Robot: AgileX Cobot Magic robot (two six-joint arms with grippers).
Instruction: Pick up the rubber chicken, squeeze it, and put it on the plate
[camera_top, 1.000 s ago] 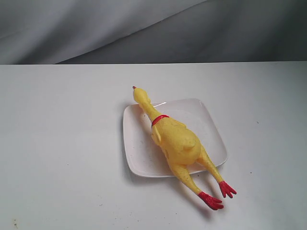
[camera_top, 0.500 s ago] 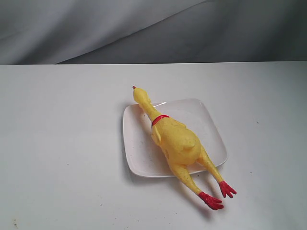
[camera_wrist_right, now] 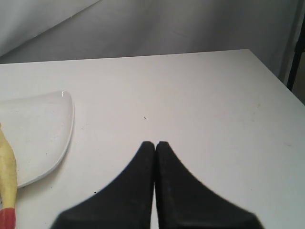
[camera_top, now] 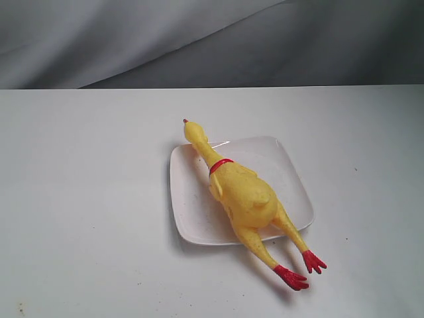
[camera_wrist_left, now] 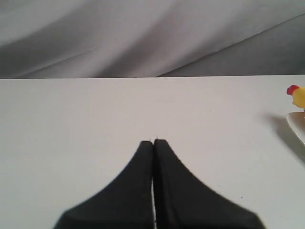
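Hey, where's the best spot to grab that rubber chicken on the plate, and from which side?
Probably grip the rubber chicken by its plump body, from straight above, closing across its width. It lies flat on the plate; the body is its broadest, highest part, while neck and legs are thin.

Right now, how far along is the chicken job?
Placement looks done: the chicken lies on the plate, head and feet overhanging its rim. Nothing in hand: left and right jaws are shut, empty, away from it. Nothing visibly left; the squeeze can't be checked.
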